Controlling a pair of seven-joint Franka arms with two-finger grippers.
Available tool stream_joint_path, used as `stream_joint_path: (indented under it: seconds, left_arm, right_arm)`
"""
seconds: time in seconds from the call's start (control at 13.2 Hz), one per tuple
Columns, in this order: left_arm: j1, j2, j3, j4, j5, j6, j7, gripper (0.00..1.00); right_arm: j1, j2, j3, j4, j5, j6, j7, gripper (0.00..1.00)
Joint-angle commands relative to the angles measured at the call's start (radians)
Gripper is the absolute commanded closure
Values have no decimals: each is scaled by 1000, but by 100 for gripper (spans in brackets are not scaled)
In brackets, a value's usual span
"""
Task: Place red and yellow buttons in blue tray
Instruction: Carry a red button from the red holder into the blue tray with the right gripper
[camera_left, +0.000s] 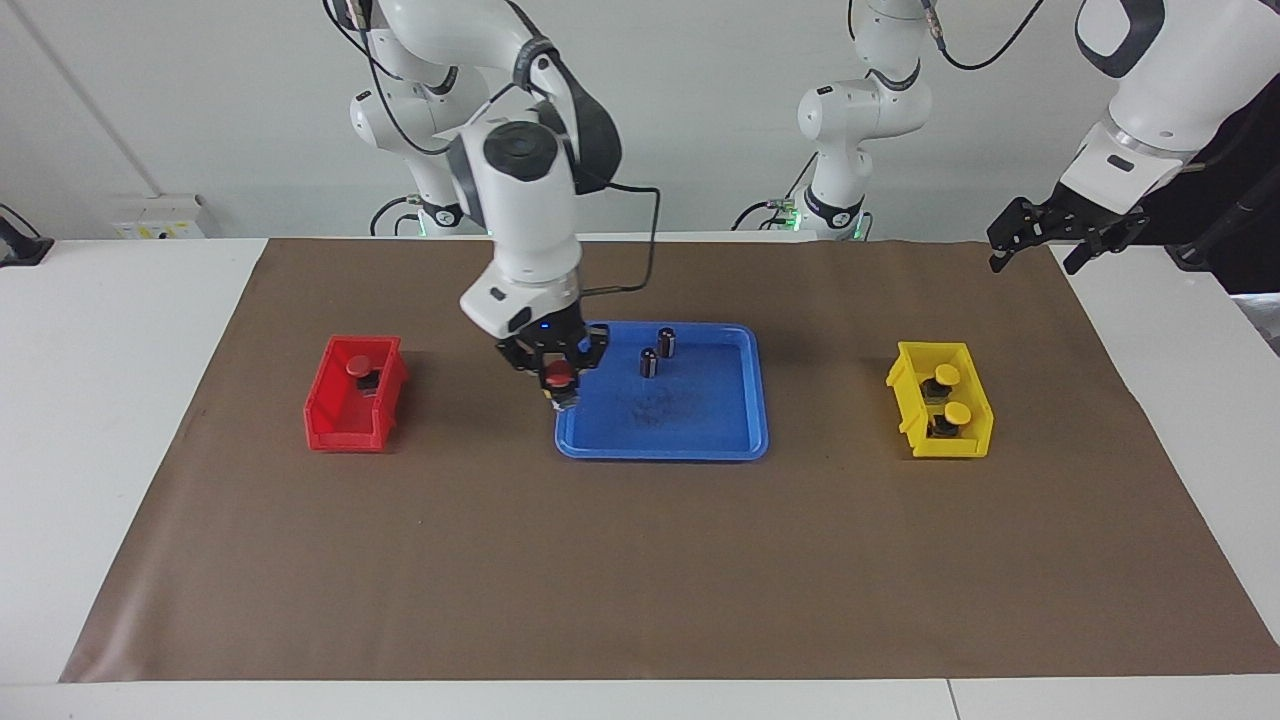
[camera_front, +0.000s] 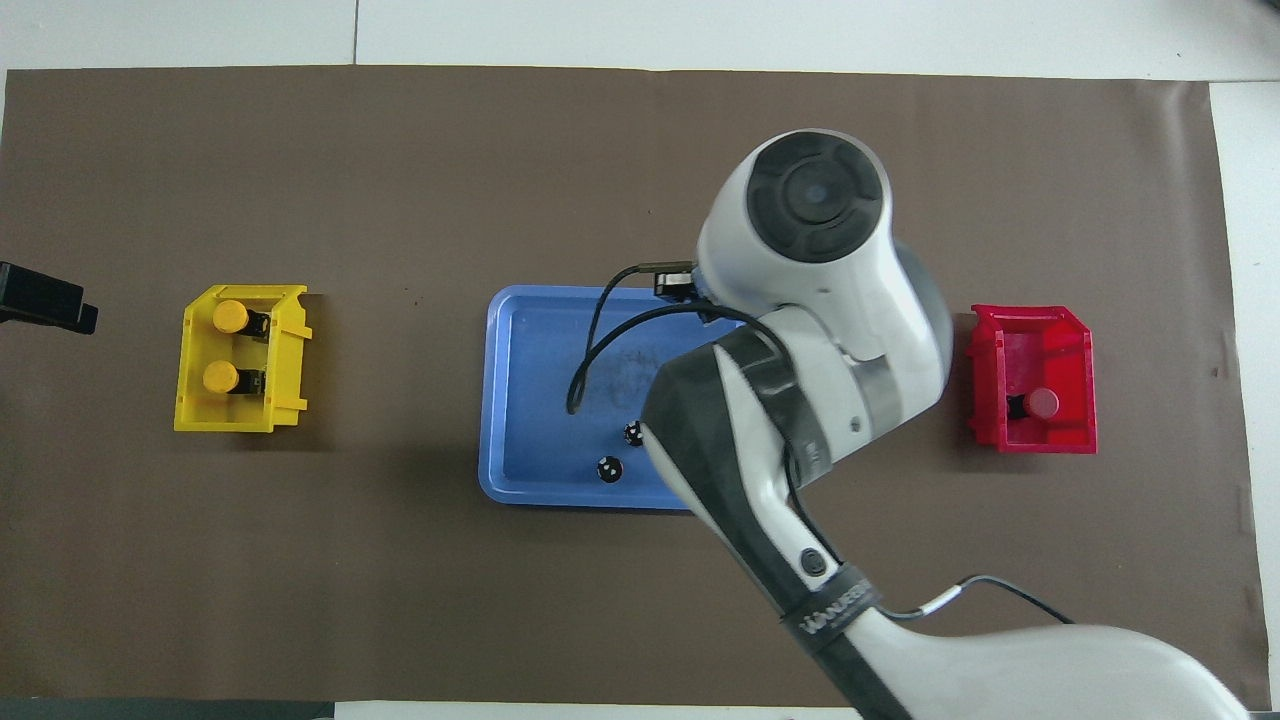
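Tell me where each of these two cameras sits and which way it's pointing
Facing view: high across the table, looking at both arms; the right gripper holds a red button over the blue tray.
Overhead view: above the robots' end, looking steeply down; the right arm hides its gripper.
Shared: blue tray, red bin, yellow bin.

A robotics lab: Franka arms (camera_left: 520, 190) at a paper-covered table (camera_left: 100, 400).

A white worktop (camera_left: 100, 400) fills most of the frame, covered across its middle by a large brown paper sheet (camera_left: 650, 560) that lies flat with faint creases. Along the top of the facing view runs a plain pale wall (camera_left: 680, 100), evenly lit, with a white socket strip (camera_left: 158, 215) at its foot at upper left.
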Motion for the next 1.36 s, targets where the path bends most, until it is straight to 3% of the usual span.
stream_joint_path:
  seconds: [0.0,0.53,0.61,0.68,0.76,0.83,1.14,1.29]
  left_arm:
    - [-3,-30,5,-33,25,2,0,0]
    - [-1,-31,5,-33,25,2,0,0]
    - [-6,-31,4,-33,25,2,4,0]
    - [-13,-31,4,-33,25,1,4,0]
    - [-18,-31,-1,-33,25,1,4,0]
    - [-18,-31,1,-33,25,1,4,0]
    - [-12,-33,2,-36,23,-5,-3,0]
    - [0,-60,5,-116,19,95,-64,0]
  right_arm:
    - [44,86,-10,36,0,34,96,81]
    - [91,86,-5,-113,6,195,141,73]
    - [90,86,-5,-115,6,197,141,60]
    - [82,86,-5,-115,6,198,141,57]
    - [76,88,-5,-113,6,198,138,41]
    - [56,88,-5,-95,6,192,130,0]
    - [-48,62,-8,39,7,45,91,0]
    - [-164,-76,-8,-36,14,-73,-123,0]
